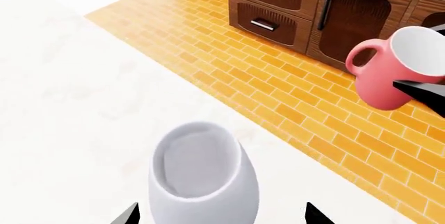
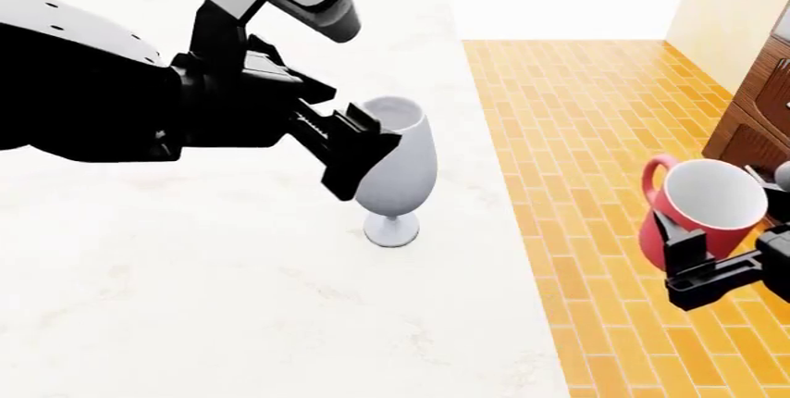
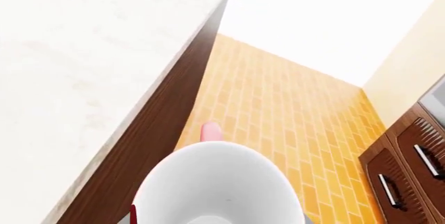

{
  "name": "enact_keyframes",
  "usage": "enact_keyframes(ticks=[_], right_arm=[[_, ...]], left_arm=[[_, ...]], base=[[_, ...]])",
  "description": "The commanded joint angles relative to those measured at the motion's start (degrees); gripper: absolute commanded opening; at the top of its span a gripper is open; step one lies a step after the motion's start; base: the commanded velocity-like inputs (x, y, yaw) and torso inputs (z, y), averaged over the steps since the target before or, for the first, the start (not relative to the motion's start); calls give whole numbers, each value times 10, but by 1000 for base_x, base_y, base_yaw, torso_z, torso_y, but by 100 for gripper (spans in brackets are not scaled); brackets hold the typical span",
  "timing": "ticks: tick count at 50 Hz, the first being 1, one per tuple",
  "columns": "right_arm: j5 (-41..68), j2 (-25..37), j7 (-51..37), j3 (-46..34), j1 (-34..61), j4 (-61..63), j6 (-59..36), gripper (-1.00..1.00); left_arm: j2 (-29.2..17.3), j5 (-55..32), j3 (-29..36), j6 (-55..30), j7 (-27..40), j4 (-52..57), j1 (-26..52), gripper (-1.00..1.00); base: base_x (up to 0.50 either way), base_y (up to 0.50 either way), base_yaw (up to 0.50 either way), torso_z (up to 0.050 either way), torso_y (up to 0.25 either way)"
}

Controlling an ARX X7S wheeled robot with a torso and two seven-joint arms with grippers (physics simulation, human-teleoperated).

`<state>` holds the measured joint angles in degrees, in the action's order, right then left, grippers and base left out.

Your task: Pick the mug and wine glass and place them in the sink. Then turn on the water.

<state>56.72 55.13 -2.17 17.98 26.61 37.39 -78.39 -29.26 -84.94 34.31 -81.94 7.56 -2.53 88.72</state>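
Left gripper (image 2: 361,153) is spread, its fingers set on either side of the wine glass (image 2: 392,174) bowl; contact cannot be told. Glass stands upright on the countertop (image 2: 185,278). Right gripper (image 2: 722,268) is clamped on the mug (image 2: 697,208), held off the counter edge over the brick floor (image 2: 580,139).

Mug (image 2: 697,215): glossy red outside, plain white inside, right of frame in head view. Wine glass (image 2: 398,176): opaque pale grey-white, centre. Countertop (image 2: 247,305): white marble, faint beige veining, dark brown side panel. Floor (image 2: 580,139): orange-yellow brick pattern, pale joints. Cabinets (image 1: 313,5), upper right in left wrist view: dark brown wood grain, dark handles with light glints. Both arms and grippers: black.
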Motion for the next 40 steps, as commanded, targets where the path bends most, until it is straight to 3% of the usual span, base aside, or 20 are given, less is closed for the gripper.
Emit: enact_keyframes(ticks=[1, 40], right_arm=[[-9, 2, 2, -9, 11, -5, 5, -100], [4, 8, -13, -16, 9, -10, 7, -100]], left_arm=[[5, 27, 24, 21, -26, -13, 3, 100], [21, 104, 78, 84, -99, -74, 4, 100]], base=[[0, 0, 0, 0, 0], [0, 0, 0, 0, 0]])
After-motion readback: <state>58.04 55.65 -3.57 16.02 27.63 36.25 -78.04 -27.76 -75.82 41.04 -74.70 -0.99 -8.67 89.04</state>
